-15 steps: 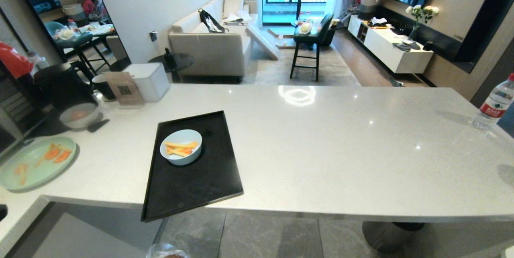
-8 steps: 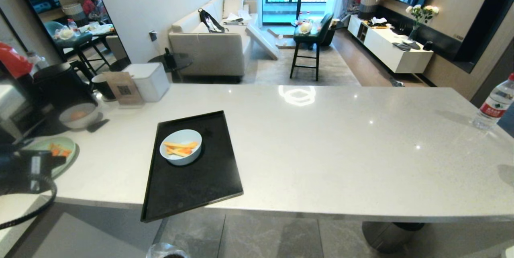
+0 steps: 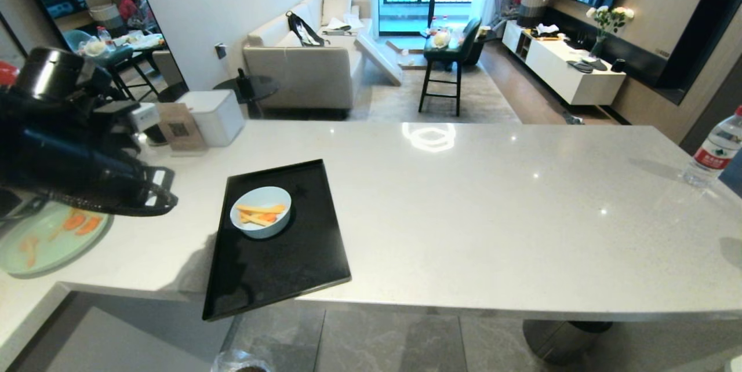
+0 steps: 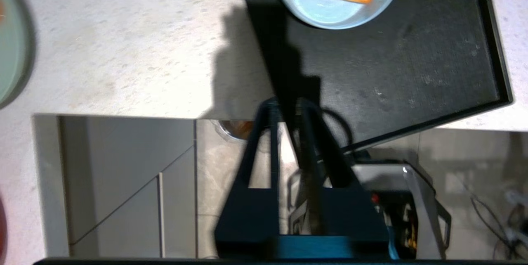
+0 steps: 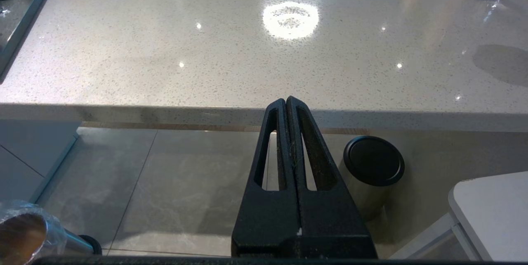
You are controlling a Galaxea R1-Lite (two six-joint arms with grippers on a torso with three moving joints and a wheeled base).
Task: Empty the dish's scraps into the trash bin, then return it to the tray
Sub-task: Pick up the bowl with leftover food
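The pale blue dish (image 3: pixel 261 219) stands on the far half of the black tray (image 3: pixel 278 267), whose near corner juts past the counter edge. Yellow and orange scraps (image 3: pixel 259 215) lie in it. On the floor below that corner I see the rim of the bag-lined trash bin (image 3: pixel 240 362), which also shows in the right wrist view (image 5: pixel 22 236). My left arm (image 3: pixel 69 128) is raised over the counter's left side. The left gripper (image 4: pixel 288 106) points down over the tray's near left edge, open by a narrow gap and empty, short of the dish (image 4: pixel 338 1). The right gripper (image 5: pixel 286 100) is held shut, higher than the counter top.
A pale green plate (image 3: pixel 49 236) with orange slices lies left of the tray. A white box (image 3: pixel 217 117) and a card stand at the back left, a water bottle (image 3: pixel 713 149) at the far right. A black-lidded steel can (image 5: pixel 373 166) stands on the floor.
My left arm has moved forward and a little down and now stands high over the counter's left side, hiding the dark kettle and the bowl there. Dish and tray have not moved.
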